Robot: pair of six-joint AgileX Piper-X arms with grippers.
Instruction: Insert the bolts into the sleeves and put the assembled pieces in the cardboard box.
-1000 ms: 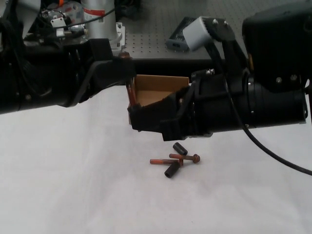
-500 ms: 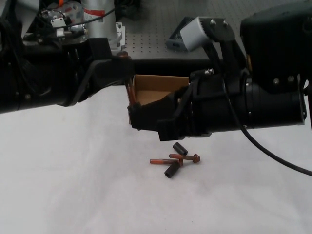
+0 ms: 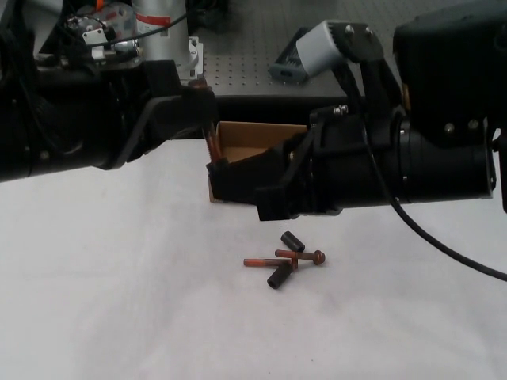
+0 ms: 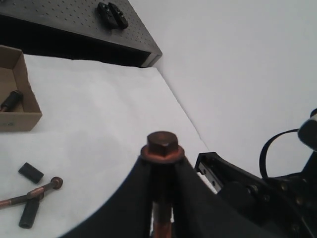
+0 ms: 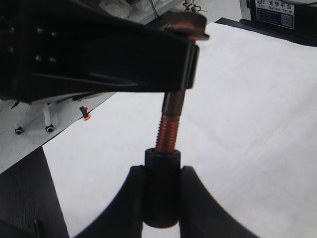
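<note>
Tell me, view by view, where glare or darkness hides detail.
High view: the cloth glares, with faint shadows under the loose bolts; both arms are dark masses. Left wrist view: the left tool is a black silhouette around the bolt. Right wrist view: the right tool and sleeve read black against bright cloth; the bolt head glints.

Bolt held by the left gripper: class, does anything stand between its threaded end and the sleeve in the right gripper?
Nothing visible does. The bolt meets the top of the sleeve directly with its threaded end. The left gripper clamps the bolt and the right gripper clamps the sleeve.
</note>
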